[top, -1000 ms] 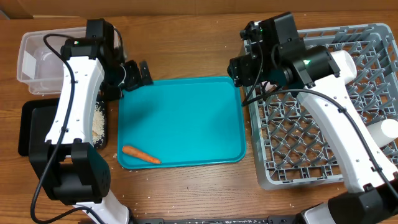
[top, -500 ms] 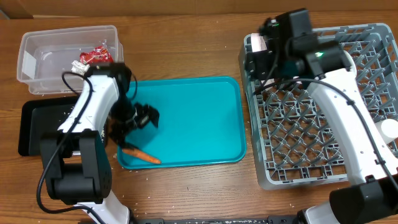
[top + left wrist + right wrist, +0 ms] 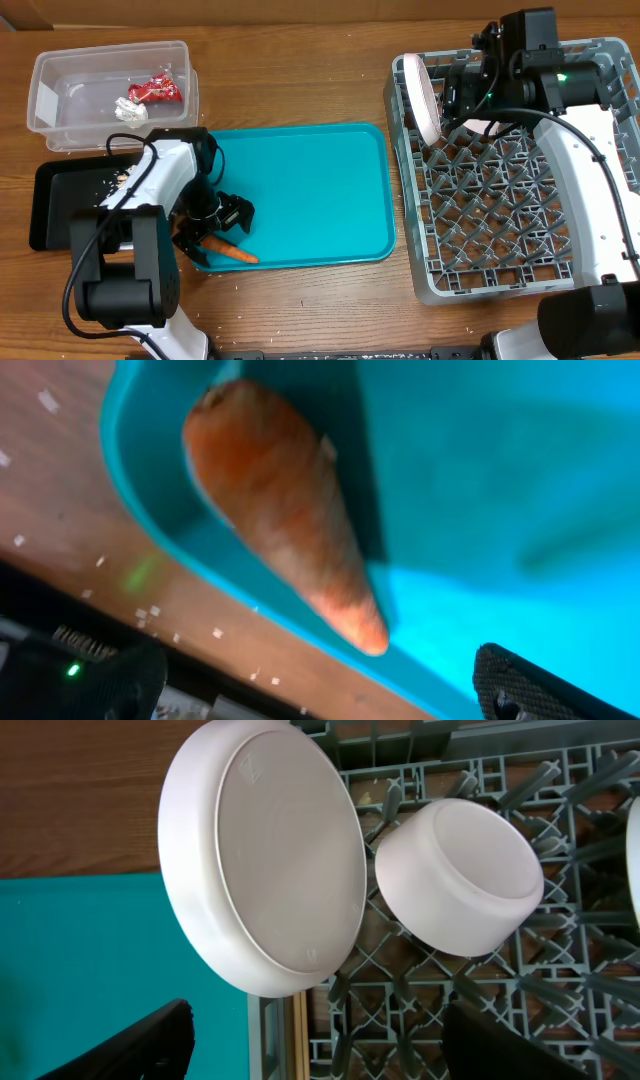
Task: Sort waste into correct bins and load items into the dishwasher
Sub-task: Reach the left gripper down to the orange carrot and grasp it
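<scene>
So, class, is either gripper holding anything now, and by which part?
Nothing is held. The left gripper hangs open over the carrot; the right gripper is open beside the plate.

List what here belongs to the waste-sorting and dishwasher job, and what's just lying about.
Job in hand:
carrot
foil wrappers
clear tub
black tray
grey dish rack
white plate
white bowl

Lying about:
teal serving tray, which only holds the carrot
</scene>
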### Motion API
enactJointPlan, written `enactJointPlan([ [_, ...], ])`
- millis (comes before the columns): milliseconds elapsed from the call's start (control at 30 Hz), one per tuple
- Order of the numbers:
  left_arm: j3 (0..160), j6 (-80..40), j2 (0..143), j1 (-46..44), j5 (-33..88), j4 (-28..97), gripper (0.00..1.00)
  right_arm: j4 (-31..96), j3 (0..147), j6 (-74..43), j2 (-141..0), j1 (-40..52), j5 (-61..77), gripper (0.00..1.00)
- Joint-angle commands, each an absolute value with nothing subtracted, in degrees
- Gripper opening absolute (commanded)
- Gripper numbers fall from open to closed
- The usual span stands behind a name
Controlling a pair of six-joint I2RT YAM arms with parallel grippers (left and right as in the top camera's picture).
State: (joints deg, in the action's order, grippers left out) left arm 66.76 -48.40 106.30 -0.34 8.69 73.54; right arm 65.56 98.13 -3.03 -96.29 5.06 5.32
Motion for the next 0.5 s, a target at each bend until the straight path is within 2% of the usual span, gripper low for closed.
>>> enactJointPlan([
  [0,64.2,-50.4,105.7,-0.8,8.2,71.0,1.00,65.3,98.0,-3.4,-96.6,4.7,5.2,0.82],
  [133,61.5,-50.4,105.7,-0.8,8.5,65.5,1.00,65.6,98.0,-3.4,-96.6,4.7,5.2,0.82],
  [200,60.8,-50.4,105.7,-0.8,8.6,62.8,0.97,65.7,98.0,-3.4,-96.6,4.7,5.2,0.82],
  [267,60.8,-50.3,105.7,-0.8,8.6,61.2,0.88,65.7,98.0,-3.4,-96.6,4.7,5.2,0.82],
  [400,60.8,-50.2,105.7,-0.8,8.5,59.6,0.61,65.7,98.0,-3.4,-96.6,4.7,5.2,0.82],
  [467,60.8,-50.2,105.7,-0.8,8.5,59.1,0.52,65.7,98.0,-3.4,-96.6,4.7,5.2,0.82],
])
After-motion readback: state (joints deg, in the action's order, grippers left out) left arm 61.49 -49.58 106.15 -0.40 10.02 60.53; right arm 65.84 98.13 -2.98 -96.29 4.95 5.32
